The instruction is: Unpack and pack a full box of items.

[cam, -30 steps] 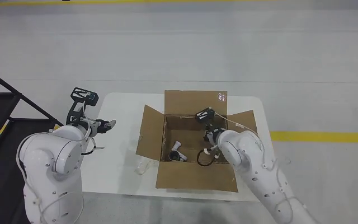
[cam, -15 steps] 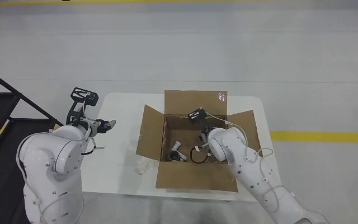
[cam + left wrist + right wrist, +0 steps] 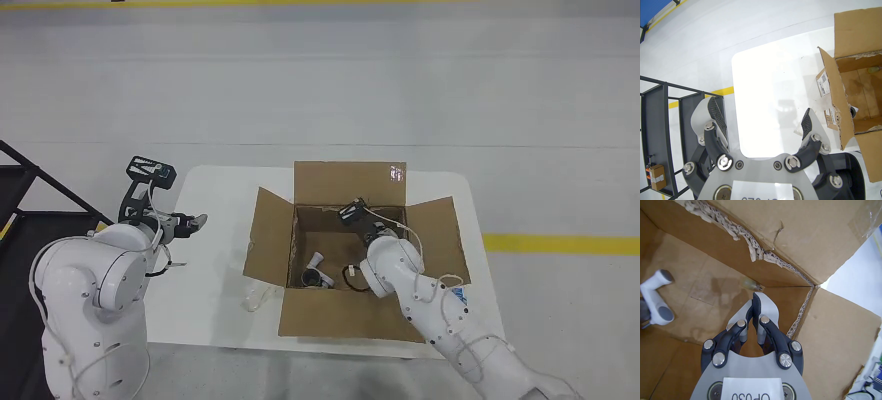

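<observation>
**Desk:** Where's the box, and what do you see in it?

**Operator:** I've got the open brown cardboard box (image 3: 345, 315) sitting on the white table (image 3: 215, 230), toward the right half, with all four flaps folded outward. On its floor I see a white L-shaped plastic piece with grey round ends (image 3: 318, 270), lying near the left wall. There's also a small yellowish translucent bulb with a metal tip (image 3: 749, 284), tucked against the foot of a wall close to a corner.

**Desk:** Right arm?

**Operator:** My right arm is down inside the box. The right gripper (image 3: 754, 302) has its ribbed pads pressed together with nothing between them. It points toward the little bulb. I can't tell whether the tips touch it. The white piece is well off to one side of it.

**Desk:** And the left?

**Operator:** The left gripper (image 3: 761, 108) is spread wide and empty. It hangs over the table's left edge, well apart from the box.

**Desk:** Anything else on the table?

**Operator:** A crumpled bit of clear plastic wrap (image 3: 255, 295) lies on the table just beside the box's left flap. Printed paper labels (image 3: 822, 85) are stuck on the box's outer left wall. Off the table's left side stands a dark metal shelf rack (image 3: 662, 113), with a small brown carton (image 3: 656, 177) on it.
</observation>
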